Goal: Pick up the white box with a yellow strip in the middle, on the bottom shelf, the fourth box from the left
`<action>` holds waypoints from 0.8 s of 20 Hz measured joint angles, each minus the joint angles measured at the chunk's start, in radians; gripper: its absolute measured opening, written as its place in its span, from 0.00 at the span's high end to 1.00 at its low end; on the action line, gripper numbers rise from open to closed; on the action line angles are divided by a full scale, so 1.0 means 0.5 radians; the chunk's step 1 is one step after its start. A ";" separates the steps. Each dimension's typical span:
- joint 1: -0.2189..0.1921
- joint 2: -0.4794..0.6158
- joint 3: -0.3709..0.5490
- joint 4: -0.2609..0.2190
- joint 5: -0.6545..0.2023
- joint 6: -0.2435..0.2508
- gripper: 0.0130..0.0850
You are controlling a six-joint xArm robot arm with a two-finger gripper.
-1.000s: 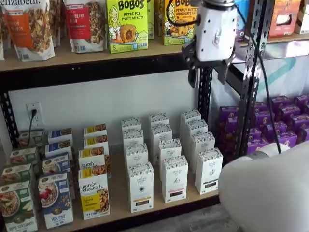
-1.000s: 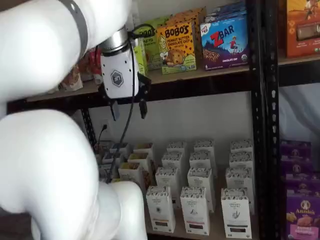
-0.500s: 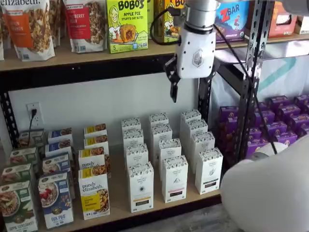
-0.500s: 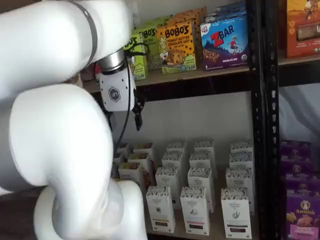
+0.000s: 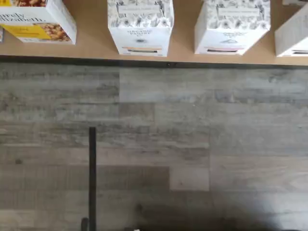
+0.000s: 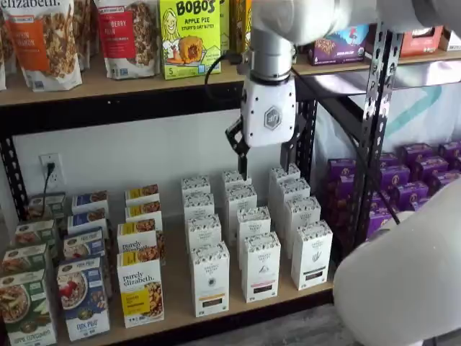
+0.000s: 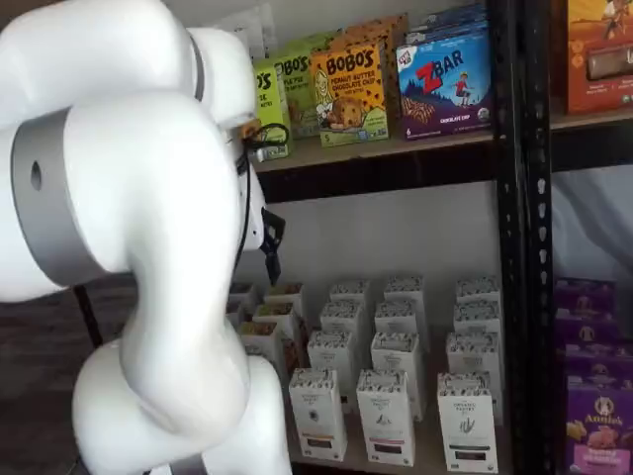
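Observation:
The white box (image 6: 210, 278) stands at the front of the bottom shelf (image 6: 176, 277), just right of the "purely elizabeth" box (image 6: 140, 292). It is a tall carton with a speckled top and a yellowish strip near its base. It also shows in a shelf view (image 7: 318, 414) and in the wrist view (image 5: 139, 24), seen from above at the shelf's front edge. My gripper (image 6: 263, 160) hangs open and empty well above the white cartons, up and to the right of the box. In a shelf view only one black finger (image 7: 272, 247) shows past my arm.
More white cartons (image 6: 260, 266) stand in rows to the right of the box, and small cereal boxes (image 6: 83, 297) to its left. The upper shelf (image 6: 108, 86) carries granola bags and Bobo's boxes. A black rack post (image 6: 374, 122) stands to the right. The wrist view shows grey plank floor (image 5: 154, 144).
My gripper has moved left and down, from beside the rack post at upper-shelf level to above the white cartons. My arm has swung across and now fills more of one shelf view.

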 joint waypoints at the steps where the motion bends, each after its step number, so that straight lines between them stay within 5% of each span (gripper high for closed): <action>1: 0.005 0.018 0.023 0.004 -0.060 0.006 0.00; 7: 0.003 0.117 0.138 0.073 -0.349 -0.023 0.00; 11: 0.026 0.274 0.134 0.022 -0.378 0.026 0.00; 16: 0.034 0.395 0.249 -0.014 -0.700 0.059 0.00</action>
